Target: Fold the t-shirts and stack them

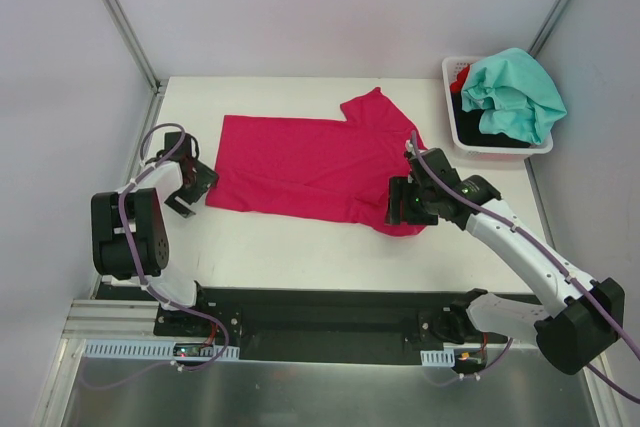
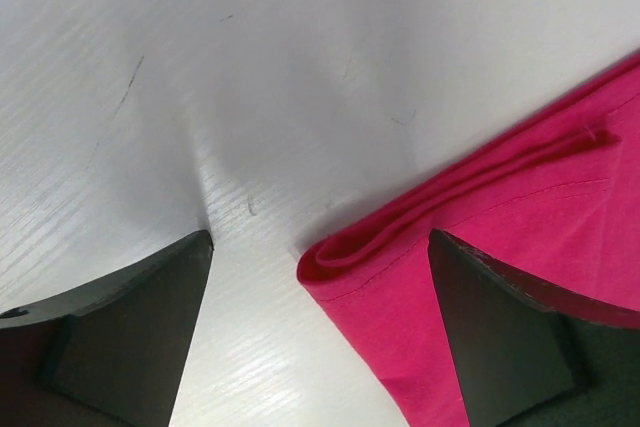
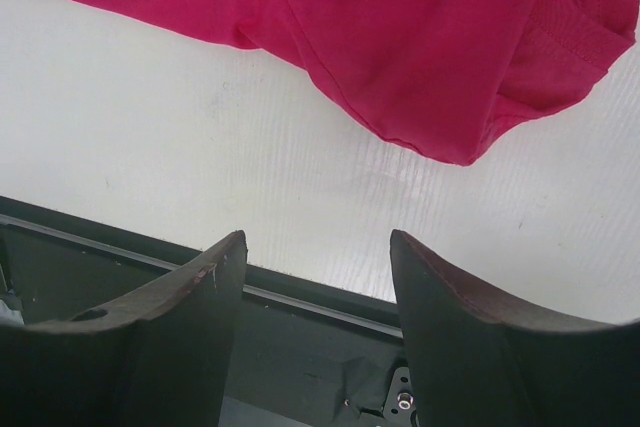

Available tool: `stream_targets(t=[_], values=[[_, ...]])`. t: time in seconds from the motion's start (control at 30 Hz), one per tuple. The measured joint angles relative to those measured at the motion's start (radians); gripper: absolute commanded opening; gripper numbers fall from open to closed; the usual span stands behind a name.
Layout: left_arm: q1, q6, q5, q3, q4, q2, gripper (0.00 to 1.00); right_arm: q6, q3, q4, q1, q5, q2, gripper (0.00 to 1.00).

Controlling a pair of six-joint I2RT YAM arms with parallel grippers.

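The left gripper (image 2: 320,239) stood spread wide and empty astride the doubled hem corner of the large magenta-pink cloth t-shirt (image 1: 300,167). The right gripper (image 3: 315,237), also parted and holding nothing, hovered at the shirt's bunched right end. The likeliest slip was a close that caught only the top layer of that corner, or one arm lifting alone and dragging the cloth askew. The shirt lay mid-table on the white table (image 1: 300,252), seemingly folded over lengthwise, with one sleeve jutting from its far edge.
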Motion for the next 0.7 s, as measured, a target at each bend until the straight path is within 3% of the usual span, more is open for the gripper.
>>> stream_targets(t=[0.13, 0.23, 0.4, 0.7], values=[[0.005, -0.014, 0.019, -0.010, 0.043, 0.000, 0.55, 0.000, 0.000, -0.003, 0.000, -0.001, 0.000, 0.62], [0.009, -0.026, 0.041, -0.020, 0.072, 0.000, 0.45, 0.000, 0.000, -0.003, 0.000, -0.002, 0.000, 0.62], [0.009, -0.034, 0.073, -0.026, 0.097, 0.004, 0.45, 0.000, -0.004, -0.002, 0.000, -0.005, 0.000, 0.62], [0.009, -0.038, 0.127, -0.038, 0.135, 0.001, 0.54, 0.000, -0.006, -0.010, 0.000, -0.014, 0.003, 0.62]])
